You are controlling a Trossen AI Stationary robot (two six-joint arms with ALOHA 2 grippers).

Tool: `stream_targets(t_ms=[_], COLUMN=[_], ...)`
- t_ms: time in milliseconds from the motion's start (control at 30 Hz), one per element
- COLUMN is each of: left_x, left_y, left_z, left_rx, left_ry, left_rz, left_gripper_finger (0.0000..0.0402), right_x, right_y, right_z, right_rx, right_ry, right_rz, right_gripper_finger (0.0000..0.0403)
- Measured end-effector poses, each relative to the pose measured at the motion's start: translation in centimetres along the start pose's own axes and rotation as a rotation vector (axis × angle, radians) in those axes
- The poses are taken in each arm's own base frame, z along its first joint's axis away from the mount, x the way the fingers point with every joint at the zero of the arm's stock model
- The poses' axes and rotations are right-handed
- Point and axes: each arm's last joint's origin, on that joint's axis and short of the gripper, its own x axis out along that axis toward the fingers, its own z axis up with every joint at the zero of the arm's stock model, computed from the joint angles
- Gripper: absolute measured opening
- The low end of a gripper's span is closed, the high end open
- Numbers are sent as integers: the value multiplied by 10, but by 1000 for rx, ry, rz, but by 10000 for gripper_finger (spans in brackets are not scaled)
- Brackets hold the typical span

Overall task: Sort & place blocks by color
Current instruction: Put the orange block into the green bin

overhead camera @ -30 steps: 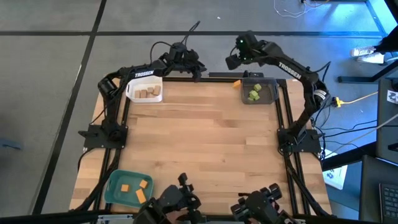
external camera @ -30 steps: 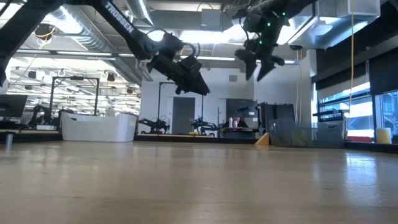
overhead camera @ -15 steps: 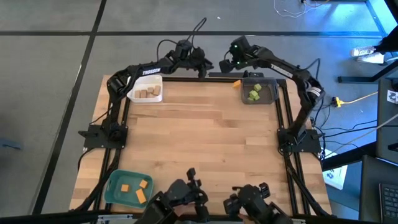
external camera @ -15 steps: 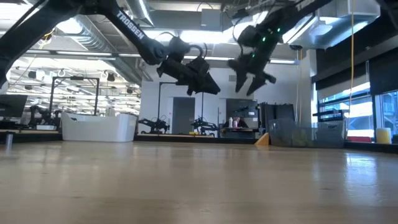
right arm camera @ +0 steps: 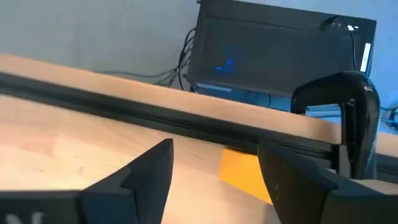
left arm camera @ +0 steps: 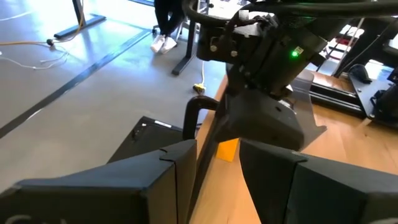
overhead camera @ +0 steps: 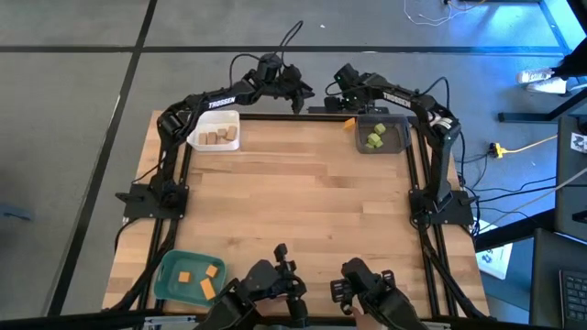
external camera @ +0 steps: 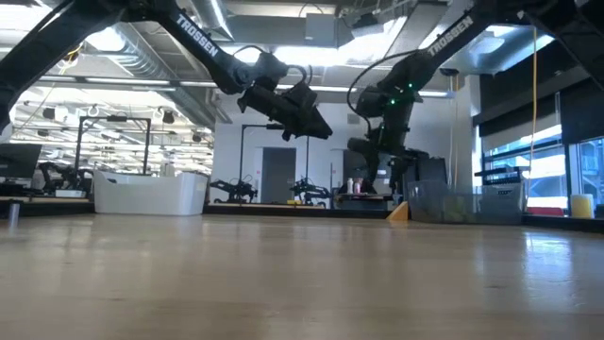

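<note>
Just ahead of the right gripper, now lowered with fingers spread and empty, sits a stray orange block; pick appears imminent.

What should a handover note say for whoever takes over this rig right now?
Right gripper: fingers open, lowered at the far table edge, lined up on the stray small orange block beside the grey tray.
Left gripper: raised near the far edge, nothing visibly held.
Done: tan wooden blocks in the white tray, light green blocks in the grey tray, three orange blocks in the teal tray.
Left: move the stray orange block to the teal tray.
</note>
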Motion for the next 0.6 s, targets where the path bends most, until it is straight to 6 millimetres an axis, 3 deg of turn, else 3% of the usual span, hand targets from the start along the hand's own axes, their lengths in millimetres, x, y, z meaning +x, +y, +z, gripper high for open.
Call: stream_targets(t_ms=[433,600], left_x=[-2,-2], left_y=[4,4], left_z=[0,0], left_rx=[-2,-2], left_ry=[-2,-2], left_rz=[8,8], left_gripper_finger=[117,117], right_x=[2,3], right_y=[-23,-30], right_z=[4,7], right_rx=[-17,9], right_ry=[67,107], right_rz=[-59,17], right_gripper_finger=[233,233])
